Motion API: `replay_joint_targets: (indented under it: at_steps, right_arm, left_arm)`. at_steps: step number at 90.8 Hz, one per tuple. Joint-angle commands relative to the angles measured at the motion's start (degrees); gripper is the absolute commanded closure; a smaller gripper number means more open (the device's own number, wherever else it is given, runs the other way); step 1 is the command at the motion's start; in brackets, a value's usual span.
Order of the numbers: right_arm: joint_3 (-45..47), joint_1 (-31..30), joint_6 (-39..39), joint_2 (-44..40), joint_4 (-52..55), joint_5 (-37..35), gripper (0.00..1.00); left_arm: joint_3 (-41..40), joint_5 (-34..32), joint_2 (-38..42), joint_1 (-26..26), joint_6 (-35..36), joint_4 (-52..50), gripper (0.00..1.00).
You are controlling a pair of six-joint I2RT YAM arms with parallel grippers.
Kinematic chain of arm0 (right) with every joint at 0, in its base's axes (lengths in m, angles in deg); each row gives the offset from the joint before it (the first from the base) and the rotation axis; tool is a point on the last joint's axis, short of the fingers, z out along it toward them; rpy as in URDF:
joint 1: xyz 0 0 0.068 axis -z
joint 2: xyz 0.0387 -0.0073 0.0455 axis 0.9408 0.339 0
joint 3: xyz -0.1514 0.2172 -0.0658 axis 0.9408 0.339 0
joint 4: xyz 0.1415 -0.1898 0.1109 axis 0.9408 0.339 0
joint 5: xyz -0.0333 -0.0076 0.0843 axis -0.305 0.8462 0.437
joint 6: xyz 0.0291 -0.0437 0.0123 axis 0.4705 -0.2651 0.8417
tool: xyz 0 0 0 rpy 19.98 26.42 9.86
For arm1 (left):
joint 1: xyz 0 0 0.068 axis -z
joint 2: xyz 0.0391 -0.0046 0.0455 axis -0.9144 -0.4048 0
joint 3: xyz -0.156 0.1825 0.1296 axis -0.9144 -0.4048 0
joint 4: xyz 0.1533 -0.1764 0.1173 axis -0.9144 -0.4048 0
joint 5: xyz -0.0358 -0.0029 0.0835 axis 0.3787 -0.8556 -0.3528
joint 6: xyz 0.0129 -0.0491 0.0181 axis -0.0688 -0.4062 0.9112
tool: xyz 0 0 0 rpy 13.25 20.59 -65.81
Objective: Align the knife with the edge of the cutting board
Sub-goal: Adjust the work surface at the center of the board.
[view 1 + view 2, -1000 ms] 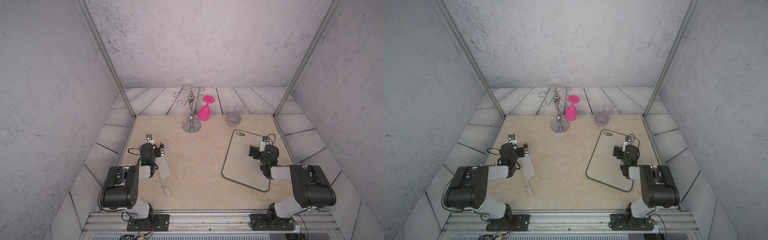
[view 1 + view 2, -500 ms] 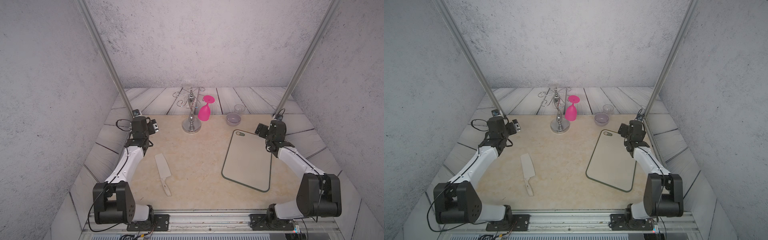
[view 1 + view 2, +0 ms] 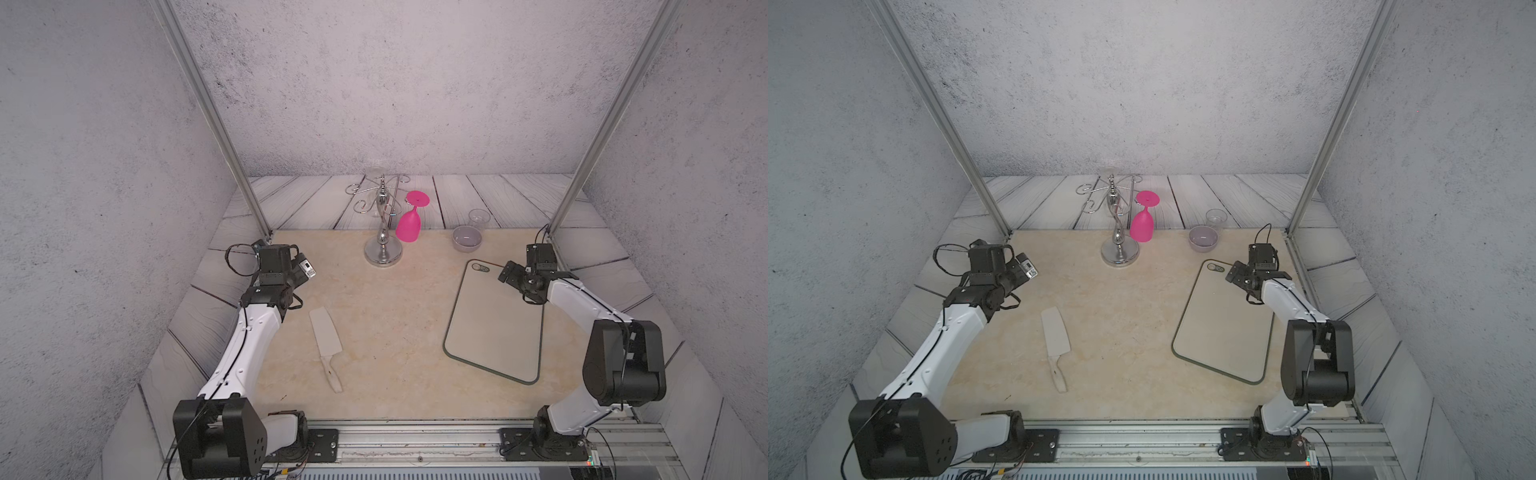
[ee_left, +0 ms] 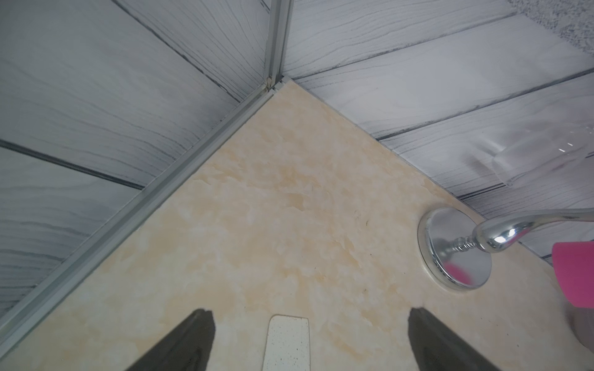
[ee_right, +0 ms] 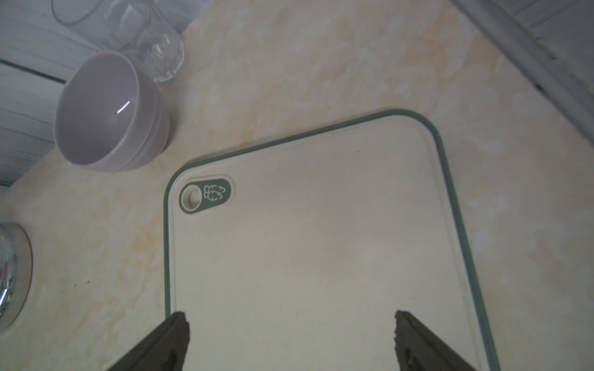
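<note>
Two risks. Knife (image 3: 326,340) lies flat left of centre on the bench (image 3: 395,324), handle near, blade far, well apart from the cutting board (image 3: 494,328) on the right. Thin smooth blade sits flush on the marbled top, so there's little to pinch. A handle grab may let it swing. Board looks like slick plastic: green rim, rounded corners, skewed. A nudge could slide it. Left hand (image 4: 310,313) and right hand (image 5: 289,316) are both wide and empty. Chrome stand (image 3: 383,249) and pink goblet (image 3: 409,224) sit far off.
</note>
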Motion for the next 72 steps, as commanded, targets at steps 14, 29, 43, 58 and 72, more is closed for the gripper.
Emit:
replay_joint_targets:
  at_steps: [14, 29, 43, 58, 72]
  right_arm:
    - [-9.46, -7.93, -4.93, 12.11, 3.99, 3.75, 0.01]
    - [-16.29, -8.57, -5.26, 19.62, 3.5, 4.78, 0.01]
    - [-24.69, -10.1, -6.69, 27.15, 7.22, 7.03, 0.01]
    - [-28.33, -13.53, -8.01, 32.06, 9.26, 6.82, 0.01]
    - [-27.55, -17.13, -8.59, 33.09, 9.87, 6.85, 0.01]
  left_arm:
    - [-3.7, 2.52, 2.34, 6.16, -1.36, -3.63, 0.0]
    - [-4.65, 2.87, 4.14, 8.95, -0.7, -5.39, 0.0]
    - [-5.88, 3.83, 5.83, 9.69, -0.51, -5.92, 0.0]
    - [-6.42, 6.4, 6.63, 9.95, -0.46, -5.98, 0.0]
    - [-6.57, 7.91, 6.94, 10.07, -0.11, -6.13, 0.0]
